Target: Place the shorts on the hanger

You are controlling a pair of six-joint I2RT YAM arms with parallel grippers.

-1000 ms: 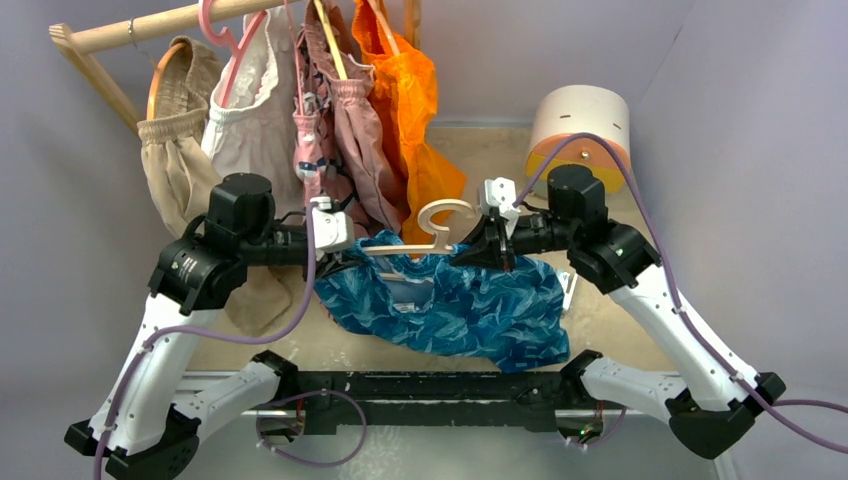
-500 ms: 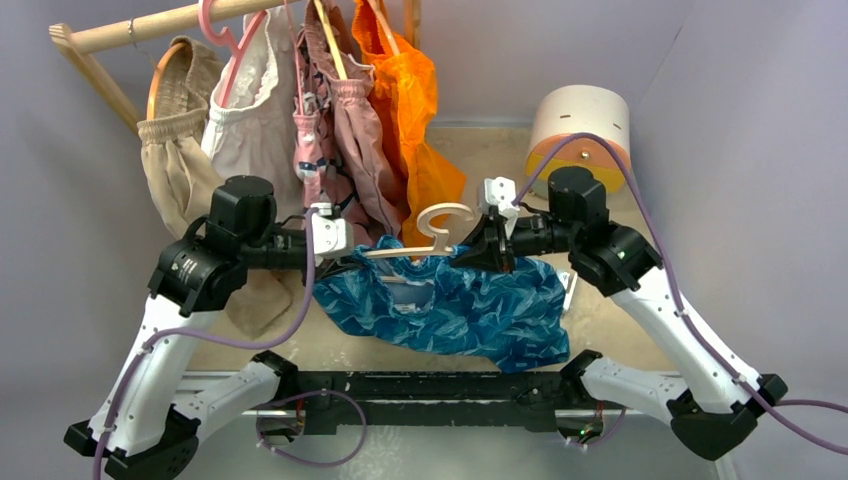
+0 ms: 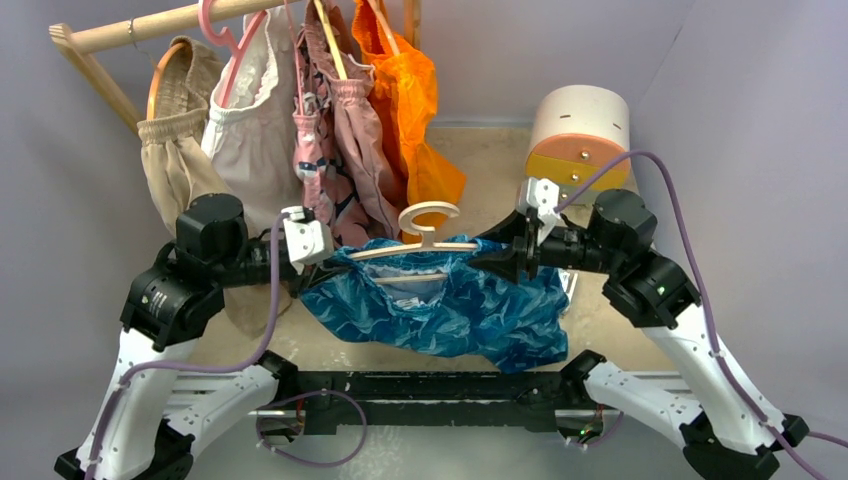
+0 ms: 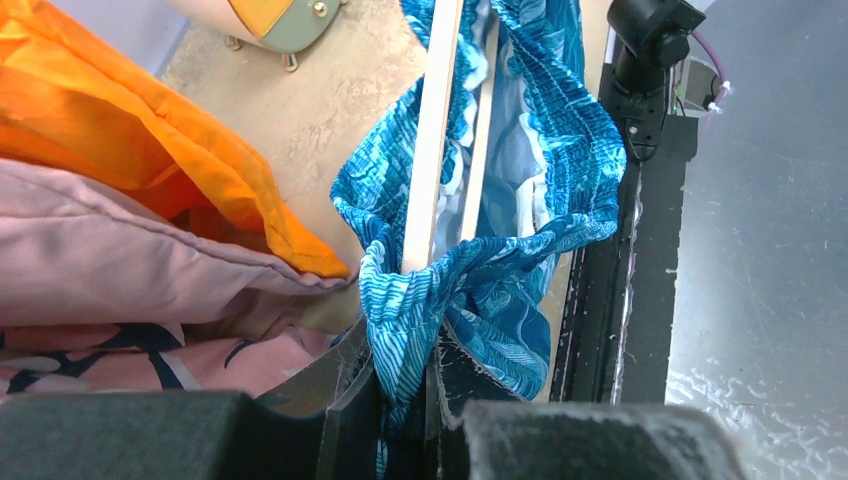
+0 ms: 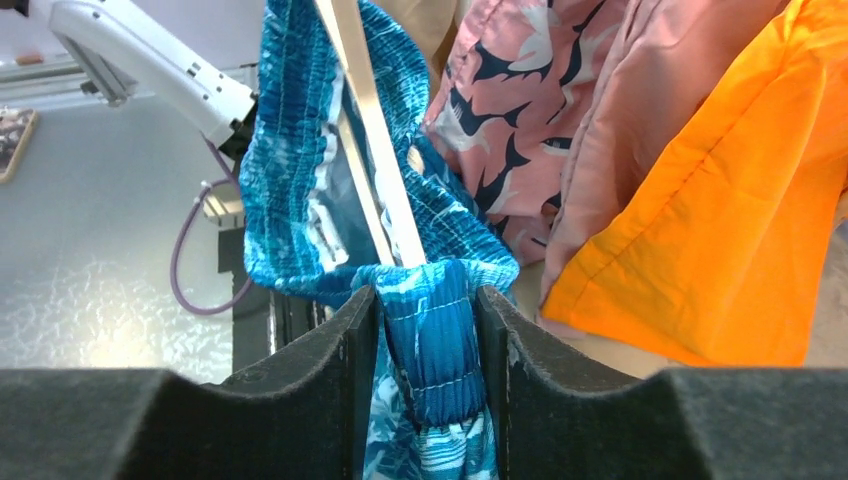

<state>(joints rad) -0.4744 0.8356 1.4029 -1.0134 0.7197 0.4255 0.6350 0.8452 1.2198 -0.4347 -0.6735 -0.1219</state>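
The blue leaf-print shorts (image 3: 440, 310) hang stretched between my two grippers above the table, their waistband wrapped round the pale wooden hanger (image 3: 425, 232), whose hook rises above the fabric. My left gripper (image 3: 312, 270) is shut on the left end of the waistband (image 4: 405, 330). My right gripper (image 3: 508, 256) is opening at the right end of the waistband (image 5: 430, 340). The hanger's arm (image 4: 428, 150) and crossbar run inside the waist opening; the arm also shows in the right wrist view (image 5: 375, 130).
A wooden rail (image 3: 150, 25) at the back left carries beige, white, pink patterned (image 3: 315, 150) and orange (image 3: 410, 100) garments just behind the hanger. A white and orange drum (image 3: 578, 135) stands at the back right. The black arm base bar (image 3: 430, 385) lies at the near edge.
Both grippers have moved apart, left arm to the left and right arm to the right, stretching the waistband wider. The hanger now sits slightly tilted within the shorts, its left end lower.
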